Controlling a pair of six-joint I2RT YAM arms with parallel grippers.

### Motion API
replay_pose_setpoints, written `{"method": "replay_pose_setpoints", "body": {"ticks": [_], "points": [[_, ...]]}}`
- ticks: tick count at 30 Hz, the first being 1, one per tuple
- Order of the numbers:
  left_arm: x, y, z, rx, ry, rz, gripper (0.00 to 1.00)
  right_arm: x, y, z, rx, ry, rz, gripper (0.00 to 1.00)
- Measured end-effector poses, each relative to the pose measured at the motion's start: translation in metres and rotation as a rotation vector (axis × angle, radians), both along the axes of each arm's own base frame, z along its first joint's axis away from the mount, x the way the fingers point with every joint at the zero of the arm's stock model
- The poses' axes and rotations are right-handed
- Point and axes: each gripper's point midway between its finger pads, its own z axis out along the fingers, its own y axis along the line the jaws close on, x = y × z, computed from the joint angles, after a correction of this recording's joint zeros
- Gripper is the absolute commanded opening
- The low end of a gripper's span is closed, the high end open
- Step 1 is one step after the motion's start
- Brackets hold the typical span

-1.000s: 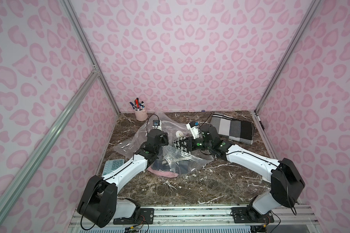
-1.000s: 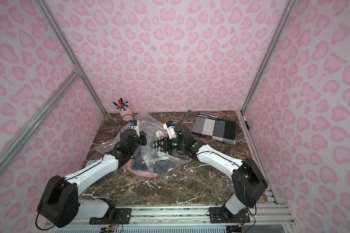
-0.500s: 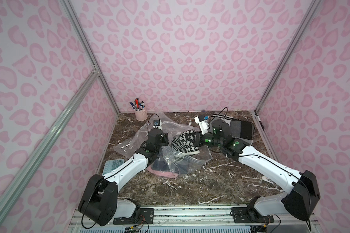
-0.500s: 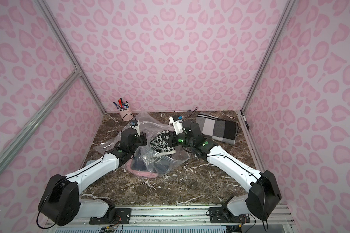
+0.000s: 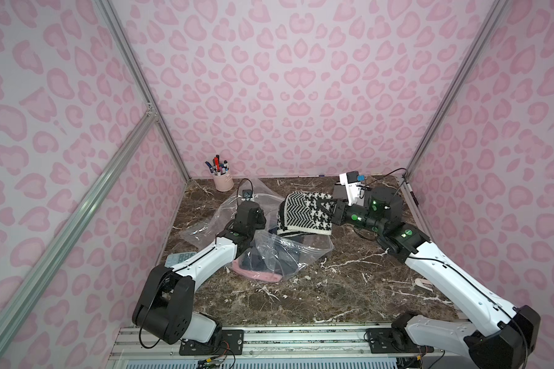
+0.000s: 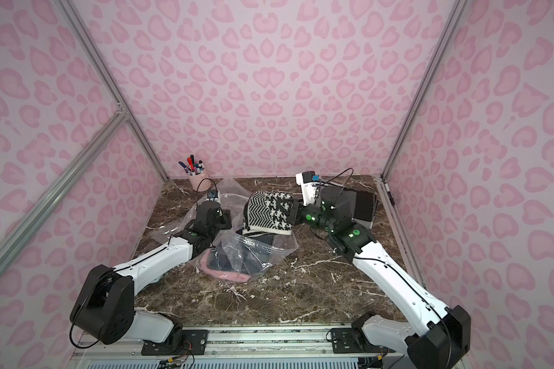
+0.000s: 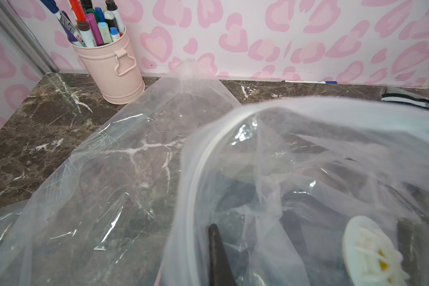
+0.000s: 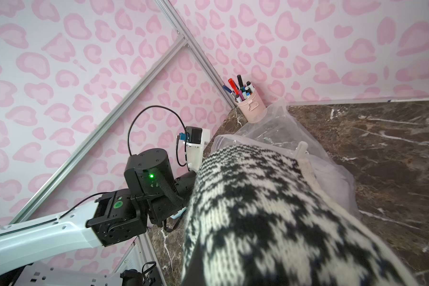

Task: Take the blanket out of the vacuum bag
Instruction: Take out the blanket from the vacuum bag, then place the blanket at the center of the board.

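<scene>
Here, the right gripper (image 5: 329,211) is clamped on one edge of the black-and-white knit blanket (image 5: 304,214) and holds it up off the marble table (image 5: 333,287). In both top views the blanket hangs folded from the jaws, with its pale hem just above the mouth of the bag (image 5: 285,255). Whether the hem is fully clear of the plastic cannot be told. From the right wrist, the blanket (image 8: 258,210) fills the foreground and hides the jaws.

The left gripper (image 5: 259,220) is closed on the bag's film near the mouth, on the side away from the blanket. From the left wrist, one dark finger (image 7: 216,255) shows through the plastic. The zip edge (image 7: 196,153) arches up over it, and the white valve cap (image 7: 372,252) lies close by.

The bag sits crumpled near the middle of the table, with dark cloth and a pink fabric (image 5: 256,274) inside. More of its clear film (image 5: 205,223) lies flat behind and reaches toward a pink cup (image 5: 223,182) of markers in the far corner. A grey striped cloth (image 6: 363,207) lies on the table behind the right arm.
</scene>
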Motion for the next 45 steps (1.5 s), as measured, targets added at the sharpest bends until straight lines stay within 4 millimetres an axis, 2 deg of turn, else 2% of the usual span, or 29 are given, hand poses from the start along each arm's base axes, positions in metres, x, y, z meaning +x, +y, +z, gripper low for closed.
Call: {"method": "replay_pose_setpoints", "body": {"ticks": [6,13,16,19,21,24,27,32,34,37,42,45], "points": [[0.004,0.014,-0.002,0.024,0.006,0.069,0.04,0.005,-0.037,0.007,-0.007,-0.017,-0.089,0.00],[0.011,0.029,0.003,0.038,-0.012,0.159,0.04,0.010,-0.067,0.010,-0.041,-0.015,-0.174,0.00],[0.013,0.033,0.007,0.033,-0.025,0.188,0.04,0.016,-0.080,0.000,-0.092,0.000,-0.236,0.00],[0.016,0.036,0.011,0.037,-0.035,0.205,0.04,0.025,-0.103,-0.035,-0.150,0.050,-0.320,0.00],[0.017,0.037,0.013,0.037,-0.040,0.211,0.04,0.030,-0.126,-0.076,-0.185,0.125,-0.384,0.00],[0.017,0.039,0.013,0.036,-0.041,0.214,0.05,0.026,-0.152,-0.132,-0.230,0.238,-0.452,0.00],[0.017,0.040,0.013,0.037,-0.041,0.216,0.05,0.020,-0.164,-0.161,-0.246,0.295,-0.479,0.00],[0.018,0.040,0.009,0.041,-0.033,0.217,0.04,0.014,-0.171,-0.188,-0.259,0.339,-0.492,0.00],[0.018,0.040,0.008,0.042,-0.030,0.217,0.04,0.013,-0.172,-0.191,-0.264,0.343,-0.496,0.00],[0.018,0.040,0.008,0.042,-0.029,0.217,0.04,0.016,-0.177,-0.182,-0.273,0.323,-0.512,0.00],[0.018,0.041,0.008,0.043,-0.030,0.218,0.05,0.031,-0.200,-0.142,-0.302,0.231,-0.588,0.00],[0.018,0.041,0.008,0.043,-0.029,0.218,0.05,0.038,-0.209,-0.125,-0.330,0.187,-0.623,0.00]]}}
